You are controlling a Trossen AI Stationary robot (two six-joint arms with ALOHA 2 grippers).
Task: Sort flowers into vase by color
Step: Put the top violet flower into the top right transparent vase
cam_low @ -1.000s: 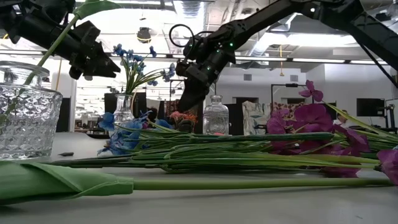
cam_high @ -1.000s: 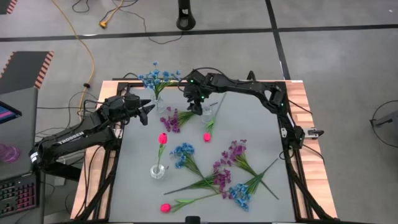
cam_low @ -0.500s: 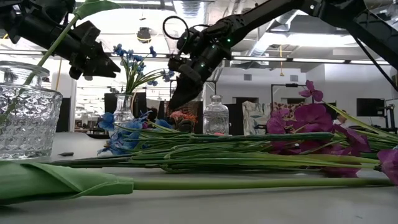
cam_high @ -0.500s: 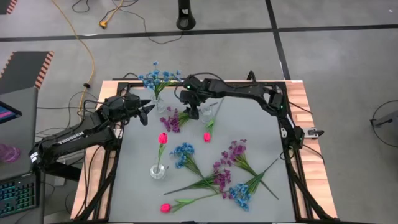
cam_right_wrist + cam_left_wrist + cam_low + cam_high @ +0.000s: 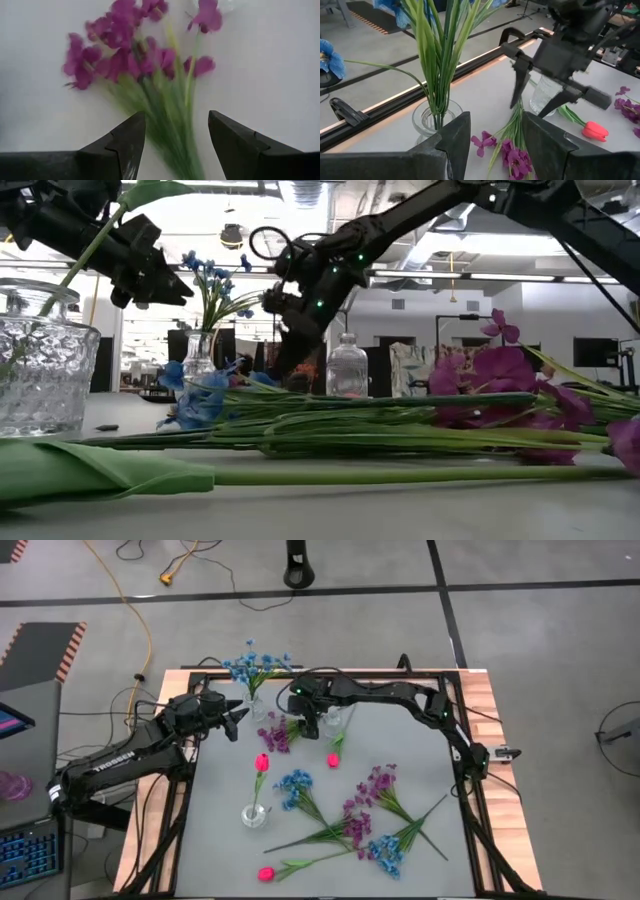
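Under the right gripper (image 5: 309, 727), high view: purple flower (image 5: 277, 733) lies flat on the worktop (image 5: 420, 755), blooms toward the left gripper (image 5: 232, 716), which waits by the blue-flower vase (image 5: 256, 706). An empty vase (image 5: 337, 719) stands just beside the right gripper; a sideways swing could tip it.

Low view: height only; jaw gap hidden.

Left wrist view: right gripper fingers (image 5: 516, 90) spread, straddling the stalk, tips apparently just above it. Left gripper open, empty.

Right wrist view: stalk bundle (image 5: 170, 117) centred between the fingers; stems fan out, so closing may catch only some.
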